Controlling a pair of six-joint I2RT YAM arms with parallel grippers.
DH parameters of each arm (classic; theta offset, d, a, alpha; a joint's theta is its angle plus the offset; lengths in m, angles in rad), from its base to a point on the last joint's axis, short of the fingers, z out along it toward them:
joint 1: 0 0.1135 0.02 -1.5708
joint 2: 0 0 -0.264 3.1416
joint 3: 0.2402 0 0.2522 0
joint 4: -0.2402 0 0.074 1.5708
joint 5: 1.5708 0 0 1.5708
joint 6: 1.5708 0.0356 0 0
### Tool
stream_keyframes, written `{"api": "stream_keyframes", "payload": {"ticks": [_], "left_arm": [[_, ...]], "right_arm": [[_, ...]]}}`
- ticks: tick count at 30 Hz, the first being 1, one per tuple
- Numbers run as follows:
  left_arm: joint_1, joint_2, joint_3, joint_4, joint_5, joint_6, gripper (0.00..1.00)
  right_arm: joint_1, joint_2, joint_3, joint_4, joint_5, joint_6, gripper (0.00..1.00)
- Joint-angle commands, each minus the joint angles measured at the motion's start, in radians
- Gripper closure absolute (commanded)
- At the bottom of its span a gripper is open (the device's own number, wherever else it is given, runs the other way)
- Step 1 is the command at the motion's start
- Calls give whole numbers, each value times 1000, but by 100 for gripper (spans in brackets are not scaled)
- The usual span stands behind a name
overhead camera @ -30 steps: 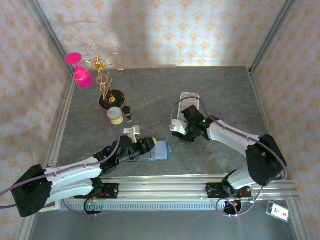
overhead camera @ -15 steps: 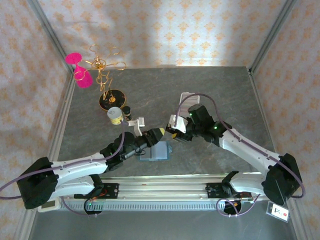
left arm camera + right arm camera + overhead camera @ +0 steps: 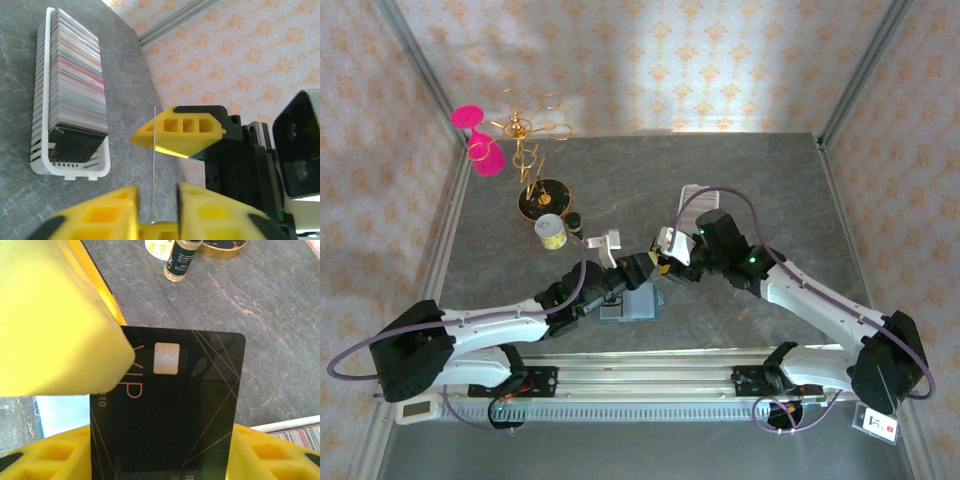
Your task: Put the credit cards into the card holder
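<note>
Tools sit tip to tip over grey stone desk (image 3: 750, 180). Right tool (image 3: 667, 266) clenches a black, gold-lined plastic VIP credit card (image 3: 170, 415). Left tool (image 3: 156, 200) is released, fingers (image 3: 100, 210) either side w/ gaps. We see the small teal square card holder (image 3: 642, 303) just beside them.

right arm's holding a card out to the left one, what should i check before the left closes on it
1. credit card secure in the right gripper: ok, it is pinched by its side edges.
2. Card inside the left gripper: ok, it stands edge-on between the jaws in the left wrist view.
3. Card parallel to the left jaws: ok, it runs nearly straight.
4. Left gripper already has hold of the card: not ok, there is a gap on both sides of the card.
5. card holder open to receive the card: cannot tell. It lies on the table near the grippers, too small in the top view.
</note>
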Motion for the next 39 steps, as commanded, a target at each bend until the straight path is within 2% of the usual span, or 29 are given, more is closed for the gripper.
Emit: {"api": "stream_keyframes", "payload": {"ticks": [1,3,6,8,9,12,14,15,20,23,26,28,31,36,39], "left_arm": [[-6,15,44,2,-27,21,83],[-6,20,50,2,-23,18,89],[-7,21,58,8,-12,3,93],[-6,12,55,22,8,-6,100],[-7,4,56,18,13,-6,100],[-3,-38,60,-29,12,32,100],[8,-87,64,-101,10,87,100],[14,-108,63,-126,19,127,100],[59,-217,87,-338,124,394,100],[61,-298,99,-416,173,557,100],[61,-381,107,-439,241,655,100],[61,-431,103,-423,289,689,100],[61,-467,121,-422,365,719,100],[61,-458,169,-461,505,757,100],[60,-449,193,-489,524,772,100]], "right_arm": [[9,-30,5,36,15,27,45],[9,-35,7,40,8,32,46],[11,-41,5,36,-2,27,45],[11,-50,-1,36,1,27,42],[11,-54,-5,36,2,28,40],[11,-95,-30,43,-7,33,24],[11,-149,-60,53,-33,39,4],[11,-178,-74,62,-54,46,0],[9,-337,-120,105,-195,137,0],[9,-407,-137,184,-270,283,4],[9,-430,-132,253,-311,505,9],[9,-408,-94,239,-366,585,13],[9,-353,-27,175,-485,599,22],[9,-311,32,112,-514,556,28],[9,-318,36,119,-533,539,31]]}}
